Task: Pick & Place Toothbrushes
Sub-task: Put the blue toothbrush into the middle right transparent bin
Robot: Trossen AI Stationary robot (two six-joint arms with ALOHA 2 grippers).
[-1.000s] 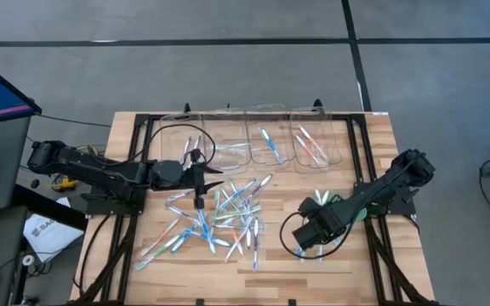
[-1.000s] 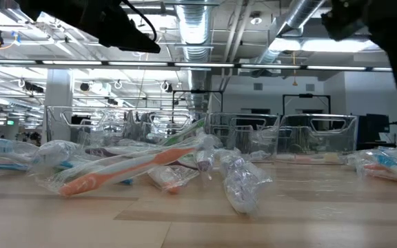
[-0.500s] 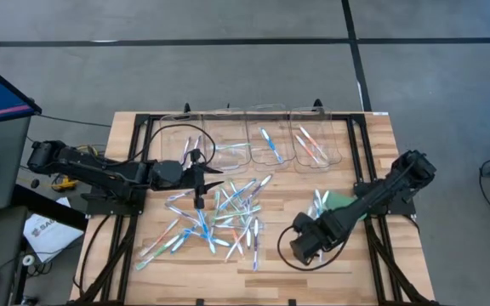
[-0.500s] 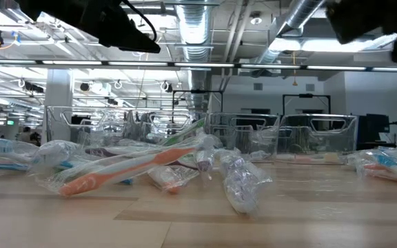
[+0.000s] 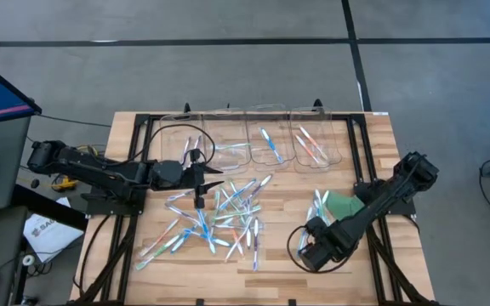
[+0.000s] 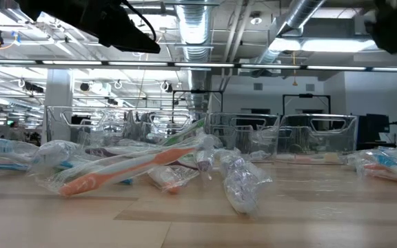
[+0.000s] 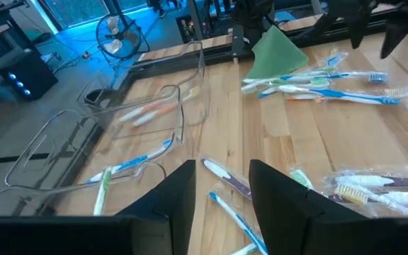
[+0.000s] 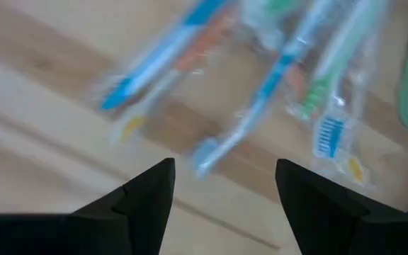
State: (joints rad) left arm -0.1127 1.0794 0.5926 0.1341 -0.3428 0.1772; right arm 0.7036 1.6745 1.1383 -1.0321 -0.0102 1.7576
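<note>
A: Where are the toothbrushes [image 5: 219, 219] now?

B: Big loose heap mid-table, mostly in clear wrappers. A smaller bunch [image 5: 320, 202] sits on the right by the green cloth [image 5: 343, 204], and a few already lie in the clear bins [image 5: 262, 136] along the far edge.

A: And the arms?

B: Left gripper [image 5: 199, 181] hangs over the far-left part of the heap, near the bins. Fingers [image 7: 280, 190] part-way apart, nothing between them that I can see. Right gripper [image 8: 222, 185] is low at the near-right of the table, just short of the small bunch — its own cam looks down on blue and green brushes, jaws spread wide, empty.

A: How'll they handle?

B: I'd guess v. light and stiff, thin plastic sticks. The crinkly wrappers look slippery, so one could squirt out or drag a neighbour along. They cross over each other too.

A: Best place to grab?

B: Mid-handle, across the narrow way, on one lying a bit clear of the rest — not the bristle end. Probably an outer brush first.
</note>
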